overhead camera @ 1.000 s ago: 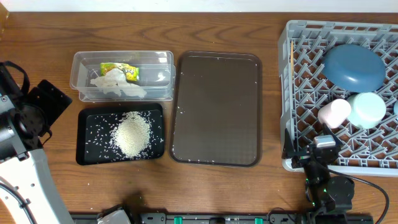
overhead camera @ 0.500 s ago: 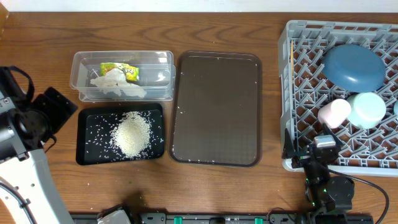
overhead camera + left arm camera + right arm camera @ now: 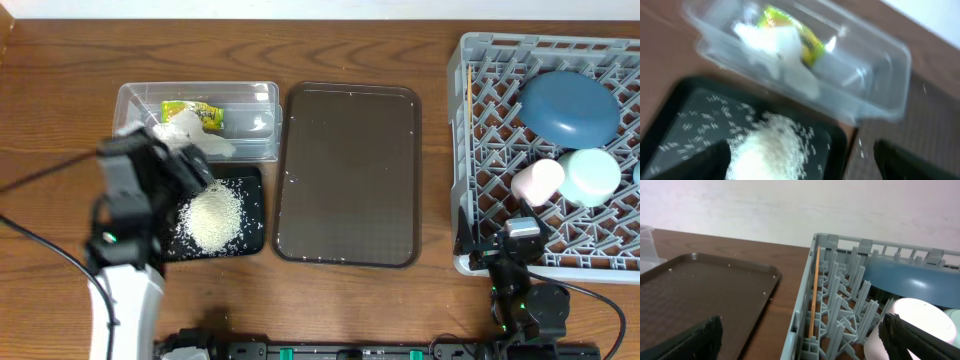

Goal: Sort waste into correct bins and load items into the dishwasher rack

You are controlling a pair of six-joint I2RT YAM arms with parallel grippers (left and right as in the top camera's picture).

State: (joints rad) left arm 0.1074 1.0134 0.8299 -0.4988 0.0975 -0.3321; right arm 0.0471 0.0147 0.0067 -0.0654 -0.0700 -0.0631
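Note:
The heap of white rice (image 3: 212, 218) lies in the black tray (image 3: 250, 180). Crumpled tissue (image 3: 185, 135) and the green-and-yellow wrapper (image 3: 195, 113) lie in the clear tub (image 3: 260, 100). My left gripper (image 3: 185, 170) hovers open and empty over the tray's upper left. In the left wrist view its fingers (image 3: 797, 152) straddle the rice (image 3: 770, 150), with the tub (image 3: 865, 75) beyond. The grey rack (image 3: 490, 120) holds the dark blue dish (image 3: 568, 105), mint-green bowl (image 3: 588, 175), pink cup (image 3: 537, 182) and a sliver of light blue bowl (image 3: 636, 176). My right gripper (image 3: 515, 240) is open at the rack's front left corner.
The large brown serving tray (image 3: 348, 175) lies between the bins and the rack, with a few stray rice grains on it. A wooden chopstick (image 3: 814, 290) lies along the rack's left wall. The right wrist view shows the dish (image 3: 910, 280) and cup (image 3: 912, 322).
My left arm has swung from the table's far left edge to the right, over the black tray and the tub's near edge. The right arm has not moved.

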